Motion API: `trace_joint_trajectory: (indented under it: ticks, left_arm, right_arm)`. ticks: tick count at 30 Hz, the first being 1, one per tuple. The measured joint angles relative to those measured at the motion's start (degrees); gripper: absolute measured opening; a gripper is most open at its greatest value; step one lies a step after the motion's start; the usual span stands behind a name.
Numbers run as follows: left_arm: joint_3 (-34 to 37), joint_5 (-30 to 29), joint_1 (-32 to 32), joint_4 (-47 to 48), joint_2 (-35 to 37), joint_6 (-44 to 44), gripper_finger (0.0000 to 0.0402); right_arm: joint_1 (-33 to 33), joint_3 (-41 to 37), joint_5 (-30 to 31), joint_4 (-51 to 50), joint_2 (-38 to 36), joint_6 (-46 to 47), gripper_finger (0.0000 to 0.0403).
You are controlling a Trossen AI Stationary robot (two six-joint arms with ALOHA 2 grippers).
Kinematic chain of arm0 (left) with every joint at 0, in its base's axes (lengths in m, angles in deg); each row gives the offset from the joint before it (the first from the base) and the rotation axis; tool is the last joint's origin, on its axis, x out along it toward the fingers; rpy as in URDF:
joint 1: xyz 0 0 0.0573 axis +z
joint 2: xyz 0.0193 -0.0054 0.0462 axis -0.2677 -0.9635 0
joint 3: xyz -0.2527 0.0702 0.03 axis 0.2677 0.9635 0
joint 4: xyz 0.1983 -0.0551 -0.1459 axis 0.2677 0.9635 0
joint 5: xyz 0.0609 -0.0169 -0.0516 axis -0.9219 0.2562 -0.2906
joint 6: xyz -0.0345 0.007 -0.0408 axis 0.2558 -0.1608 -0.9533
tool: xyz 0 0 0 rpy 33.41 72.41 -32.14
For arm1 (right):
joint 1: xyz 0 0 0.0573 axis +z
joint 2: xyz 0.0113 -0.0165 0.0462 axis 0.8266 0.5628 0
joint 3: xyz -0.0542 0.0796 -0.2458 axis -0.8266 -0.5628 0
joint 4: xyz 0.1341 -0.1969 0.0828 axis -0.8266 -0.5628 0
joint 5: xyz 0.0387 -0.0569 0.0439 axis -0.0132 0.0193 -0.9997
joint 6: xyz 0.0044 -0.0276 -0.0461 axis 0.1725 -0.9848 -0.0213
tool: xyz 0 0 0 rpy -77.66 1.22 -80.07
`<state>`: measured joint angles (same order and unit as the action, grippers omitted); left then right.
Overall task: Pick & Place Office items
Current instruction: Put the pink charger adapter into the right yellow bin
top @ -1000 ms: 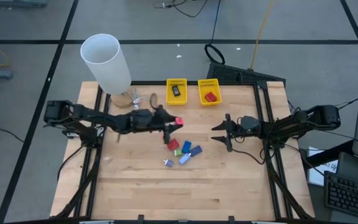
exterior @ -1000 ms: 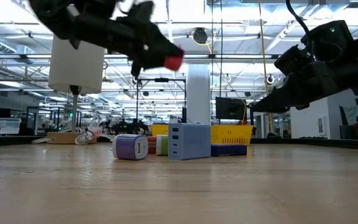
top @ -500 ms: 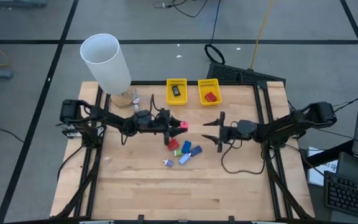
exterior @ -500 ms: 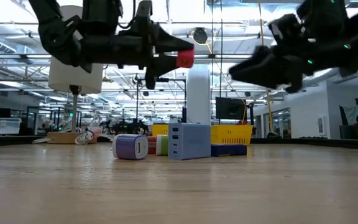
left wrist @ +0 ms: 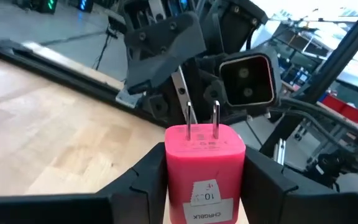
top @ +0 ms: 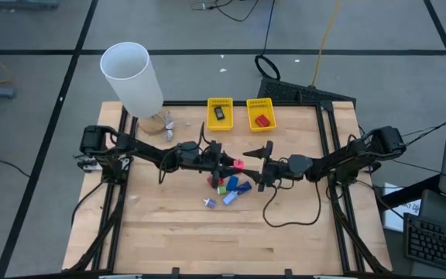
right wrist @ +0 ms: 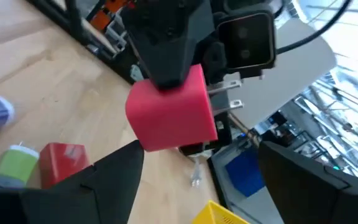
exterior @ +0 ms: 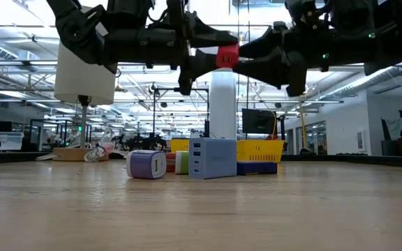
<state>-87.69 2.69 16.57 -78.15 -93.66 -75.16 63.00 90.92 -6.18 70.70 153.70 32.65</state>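
A red plug-in charger (top: 238, 164) with two metal prongs (left wrist: 201, 118) hangs above the table's middle, with my left gripper (top: 229, 163) shut on it. My right gripper (top: 251, 167) faces it from the table's right, open. Its two fingers (right wrist: 98, 183) stand wide on either side of the charger (right wrist: 169, 118) without touching. Below them several small items lie on the wood: red (top: 217, 180), green (top: 221, 188), blue (top: 233, 184) and purple (top: 210, 203). My left gripper pinches the charger's two opposite side faces (left wrist: 174, 177) between its two fingers (left wrist: 143, 182). The fingers come level from the table's left. The charger is lifted clear of the table (exterior: 227, 56), with its pronged end pointing toward the table's far edge.
Two yellow mesh baskets stand at the far edge, one (top: 220, 113) with a black item and one (top: 260, 114) with a red item. A tall white cylinder (top: 134, 77) stands at the far left corner. A loose cable (top: 293, 213) trails under the right arm.
My left gripper has carried the red charger toward the table's right, still clear of the table. My right gripper has come toward the table's left and up to the charger, rolling as it went. Its fingers have opened wide around the charger.
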Motion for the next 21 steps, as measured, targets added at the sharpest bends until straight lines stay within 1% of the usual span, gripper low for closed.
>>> trace_joint_trajectory:
  ticks: [13,16,21]
  left_arm:
    - [0.04,-0.33,0.35,0.51,-0.02,-0.46,0.0153]
    - [0.04,-0.26,0.36,0.5,-0.02,-0.85,0.0154]
    - [-0.28,-0.24,0.44,0.55,-0.04,-1.43,0.0153]
  right_arm:
    - [3.04,0.04,-0.48,0.59,-0.02,-1.87,0.0241]
    - [3.33,0.07,-3.19,0.12,-0.02,-1.69,0.0232]
    - [3.32,0.07,-3.2,0.24,-0.07,-1.19,0.0222]
